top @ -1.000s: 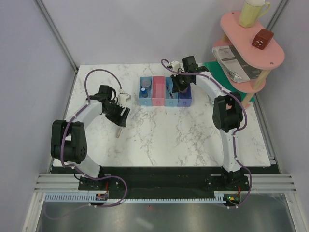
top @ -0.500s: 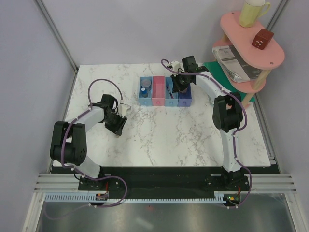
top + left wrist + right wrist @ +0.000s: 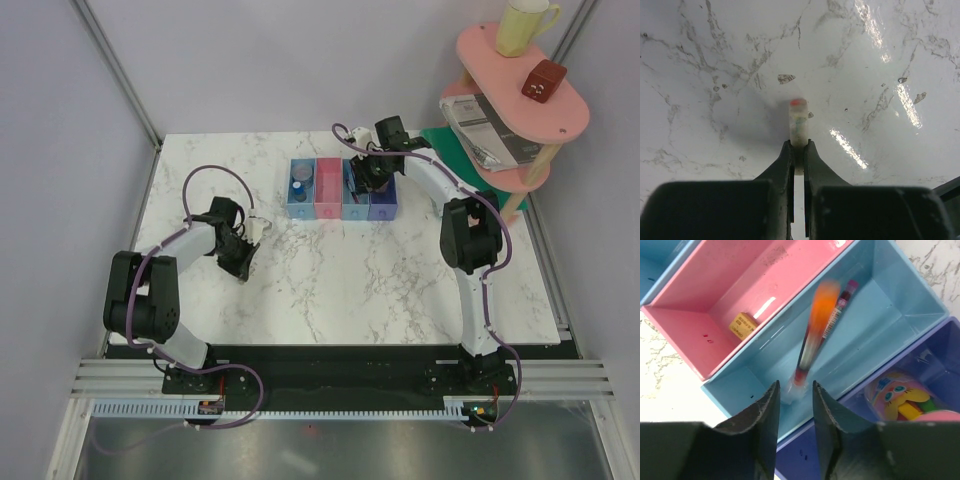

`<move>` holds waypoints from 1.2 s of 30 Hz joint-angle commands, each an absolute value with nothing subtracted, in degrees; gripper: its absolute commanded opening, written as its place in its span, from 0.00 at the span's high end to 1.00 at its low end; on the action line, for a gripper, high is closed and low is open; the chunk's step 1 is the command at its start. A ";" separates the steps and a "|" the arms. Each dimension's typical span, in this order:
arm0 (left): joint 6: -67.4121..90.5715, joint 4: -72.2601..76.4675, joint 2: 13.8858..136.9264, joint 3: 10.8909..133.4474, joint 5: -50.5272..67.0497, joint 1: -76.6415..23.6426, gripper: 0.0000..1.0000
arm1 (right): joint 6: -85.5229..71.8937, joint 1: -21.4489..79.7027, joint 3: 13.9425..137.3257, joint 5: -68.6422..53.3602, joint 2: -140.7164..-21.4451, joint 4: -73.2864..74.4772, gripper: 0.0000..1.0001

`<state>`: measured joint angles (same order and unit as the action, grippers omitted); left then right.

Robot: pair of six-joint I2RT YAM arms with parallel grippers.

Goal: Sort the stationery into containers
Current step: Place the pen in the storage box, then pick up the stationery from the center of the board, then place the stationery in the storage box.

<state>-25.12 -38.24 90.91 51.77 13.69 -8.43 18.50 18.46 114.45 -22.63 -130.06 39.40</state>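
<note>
In the left wrist view my left gripper [image 3: 799, 150] is shut on a short pale stick with a red end [image 3: 799, 125], low over the marble table [image 3: 880, 60]. From above, that gripper [image 3: 243, 262] is at the table's left. My right gripper [image 3: 795, 387] hangs open over the light blue bin [image 3: 910, 295]. Just beyond its fingertips a blurred orange-red pen [image 3: 812, 335] is falling into the bin, beside a dark red pen [image 3: 840, 307]. The four joined containers [image 3: 343, 190] stand at the back centre, and from above the right gripper [image 3: 368, 180] is over them.
The pink bin [image 3: 740, 270] holds a small tan block [image 3: 742, 324]. A cartoon-printed item [image 3: 895, 395] lies in the purple bin [image 3: 935, 355]. At the back right a pink shelf [image 3: 575, 115] carries a yellow mug [image 3: 525, 25], a brown box [image 3: 543, 80] and a newspaper [image 3: 490, 125].
My left gripper came down onto the stick on the table and closed on it. My right gripper opened and let go of the orange-red pen over the light blue bin.
</note>
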 commanded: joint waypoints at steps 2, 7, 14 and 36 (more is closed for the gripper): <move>-24.44 -36.30 88.25 54.31 14.85 -8.35 0.98 | 19.42 18.37 114.52 -22.50 -126.56 40.78 0.55; -22.50 -38.14 86.40 60.88 17.31 -8.35 0.98 | 19.34 18.28 114.35 -22.67 -125.33 41.13 0.50; -15.57 -38.50 89.11 75.66 23.28 -9.49 0.98 | 18.98 18.72 114.35 -25.04 -121.21 41.40 0.46; -8.26 -33.05 125.06 114.86 21.01 -24.52 0.98 | 17.58 18.81 105.04 -36.04 -101.70 39.20 0.20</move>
<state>-9.63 -34.20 123.15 108.90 22.52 -23.40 17.17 18.74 107.07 -34.15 -105.89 40.82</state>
